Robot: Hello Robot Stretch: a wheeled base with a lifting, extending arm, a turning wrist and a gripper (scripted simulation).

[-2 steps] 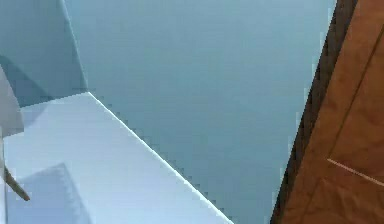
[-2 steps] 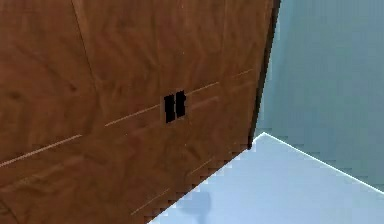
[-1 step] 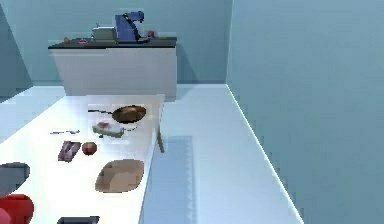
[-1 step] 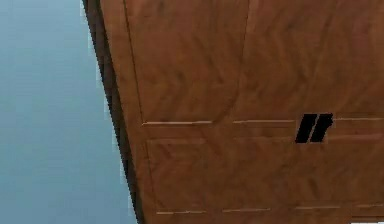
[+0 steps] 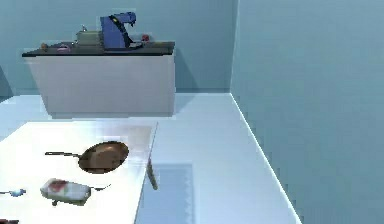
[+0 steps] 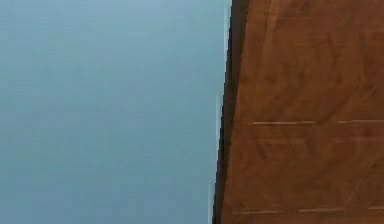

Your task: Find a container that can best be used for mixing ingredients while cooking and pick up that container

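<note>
Forward view: near white surface [image 5: 40,135] carries a frying pan [image 5: 103,155] and a small flat packet [image 5: 66,189]. The far surface [image 5: 100,85] has a blue machine [image 5: 117,30] and small blobs [image 5: 88,37], maybe the bowl, can't tell. Arm side view: blue wall [image 6: 100,110], brown wood panel [image 6: 310,110]. Claw state can't be told; the bowl is probably ahead, on the far surface.

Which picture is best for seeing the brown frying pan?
The forward view. The frying pan lies whole on the white table, its handle pointing toward that view's left. The arm side view faces a blue wall and a brown wooden panel.
</note>
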